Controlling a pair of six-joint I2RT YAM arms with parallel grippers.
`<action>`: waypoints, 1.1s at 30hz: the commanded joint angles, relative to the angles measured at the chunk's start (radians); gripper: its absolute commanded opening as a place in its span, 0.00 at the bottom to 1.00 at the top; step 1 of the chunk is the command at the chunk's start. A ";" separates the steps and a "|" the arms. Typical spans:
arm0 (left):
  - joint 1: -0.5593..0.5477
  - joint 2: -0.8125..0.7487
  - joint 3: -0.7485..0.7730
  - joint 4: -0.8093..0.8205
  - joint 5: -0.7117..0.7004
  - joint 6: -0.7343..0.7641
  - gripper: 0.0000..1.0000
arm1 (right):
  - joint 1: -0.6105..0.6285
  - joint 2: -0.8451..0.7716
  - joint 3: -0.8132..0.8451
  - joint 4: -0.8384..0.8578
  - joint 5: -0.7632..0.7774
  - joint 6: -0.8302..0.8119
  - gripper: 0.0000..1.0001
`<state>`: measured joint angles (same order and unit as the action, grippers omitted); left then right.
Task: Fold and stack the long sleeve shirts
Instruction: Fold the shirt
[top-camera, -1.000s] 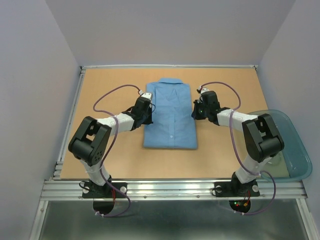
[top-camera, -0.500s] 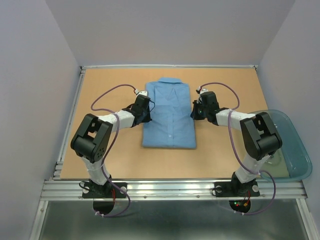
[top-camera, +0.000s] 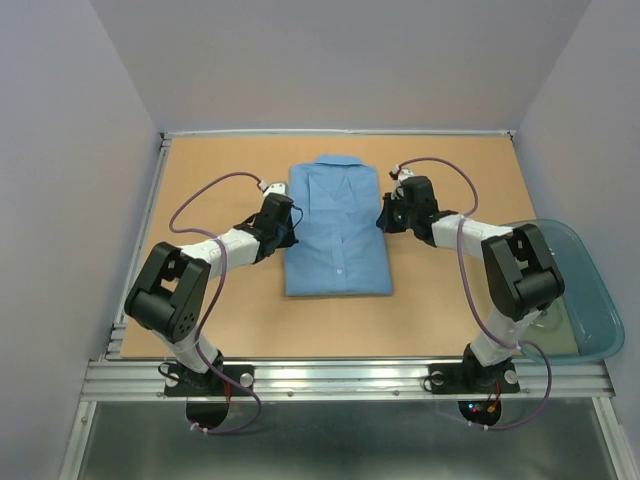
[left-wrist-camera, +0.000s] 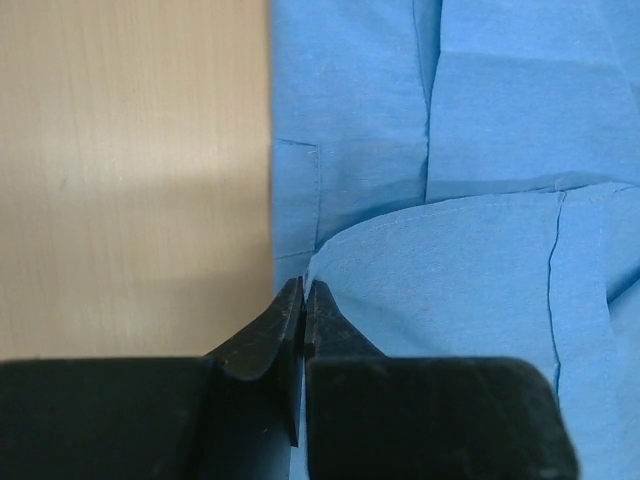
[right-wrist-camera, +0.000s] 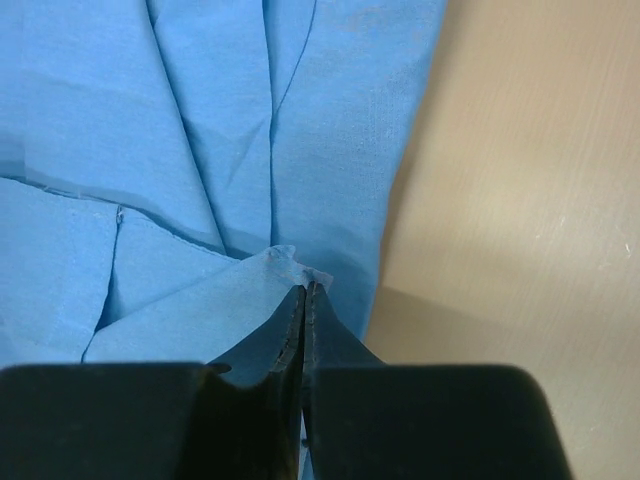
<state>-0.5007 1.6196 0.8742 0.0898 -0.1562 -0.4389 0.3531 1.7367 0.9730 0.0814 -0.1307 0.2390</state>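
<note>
Top: light blue shirt lies folded at mid-table, collar at the far end. At its left edge, left gripper; at its right edge, right gripper.
Left wrist: jaws pressed together, pinching a cloth edge.
Right wrist: jaws clamped on a frayed cloth corner.

Above: tub right of shirt, part behind right arm | left end effector, right end effector at shirt's sides: fingertips too small | wrist views: shirt overruns edges
</note>
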 joint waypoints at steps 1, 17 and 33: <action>0.020 -0.001 -0.015 0.031 -0.031 -0.017 0.08 | -0.008 0.038 0.069 0.070 -0.003 -0.013 0.03; 0.022 -0.097 0.081 -0.065 -0.017 -0.012 0.86 | -0.006 -0.055 0.098 0.023 0.006 0.040 0.66; -0.064 -0.270 -0.145 0.023 0.177 -0.093 0.75 | -0.003 -0.256 -0.387 0.437 -0.374 0.618 0.59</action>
<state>-0.5598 1.3323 0.7868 0.0513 -0.0338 -0.5144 0.3531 1.4647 0.7063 0.3256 -0.4023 0.6746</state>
